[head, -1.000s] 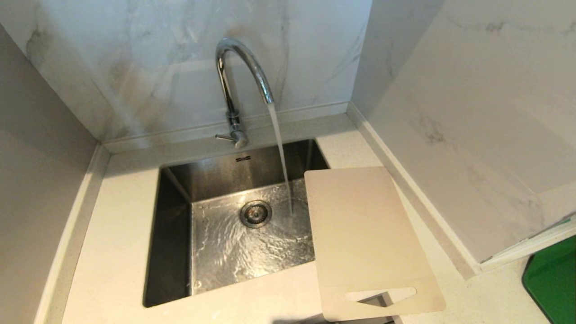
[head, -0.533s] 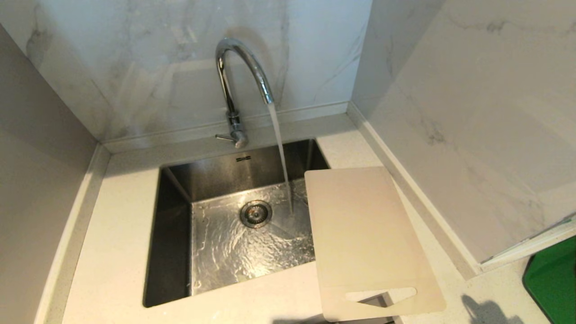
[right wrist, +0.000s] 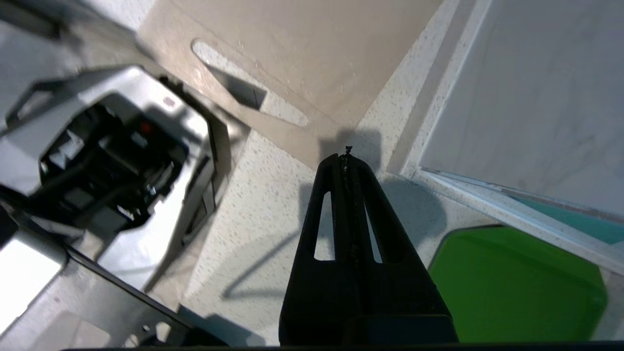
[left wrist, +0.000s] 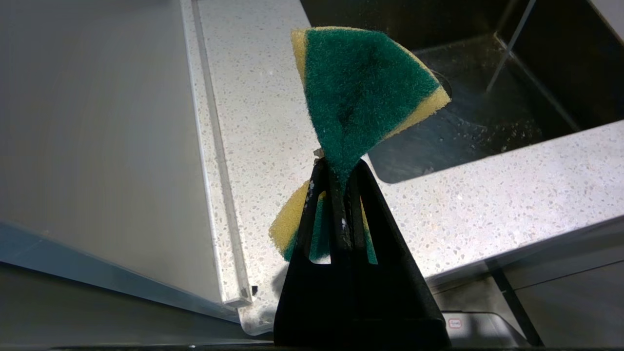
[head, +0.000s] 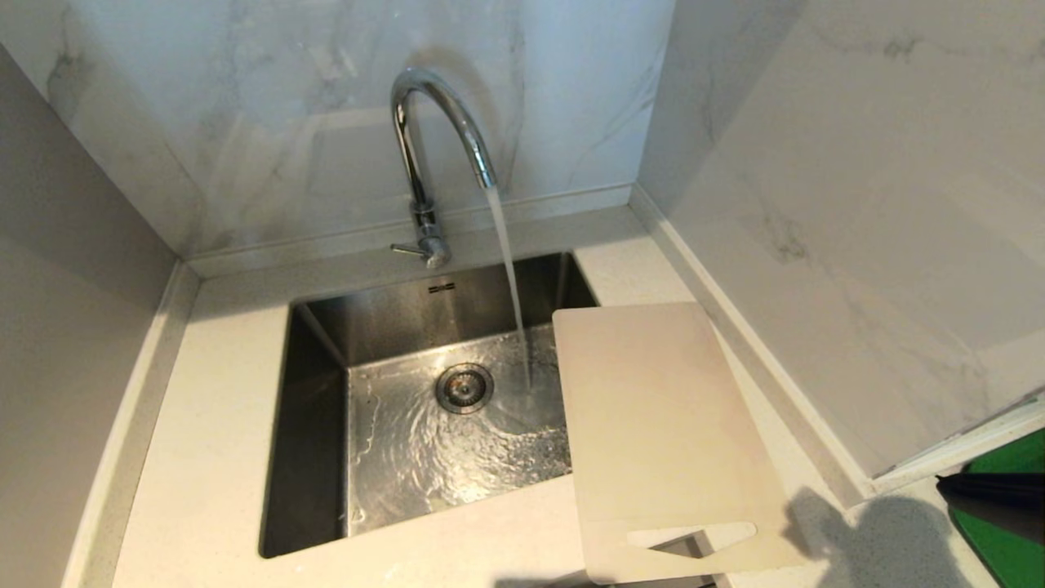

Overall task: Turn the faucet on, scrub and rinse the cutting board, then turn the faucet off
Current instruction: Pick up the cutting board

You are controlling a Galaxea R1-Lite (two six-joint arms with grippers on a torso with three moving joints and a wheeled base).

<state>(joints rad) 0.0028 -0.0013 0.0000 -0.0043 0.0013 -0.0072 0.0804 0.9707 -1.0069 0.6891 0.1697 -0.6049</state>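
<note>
Now your right gripper (right wrist: pixel 345 155) is coming into the head view at the right edge, jaws pressed together on nothing, casting a larger shadow beside the cutting board (head: pixel 665 425), which is lying unmoved over the sink's (head: pixel 318 408) right rim. The faucet (head: pixel 433 147) is still running. Your left gripper (left wrist: pixel 340 170) is clenching a green-and-yellow sponge (left wrist: pixel 363 90).

I'm looking down into a corner with white marble-look walls (head: pixel 571 98) at the back and right, and a plain grey panel (head: pixel 65 327) on the left. The counter (head: pixel 212 425) is pale speckled stone with a raised lip along the walls. A steel sink (head: pixel 424 310) is set into it. A green tray (head: pixel 1000 498) sits at far right. Light glares softly off the back wall.
</note>
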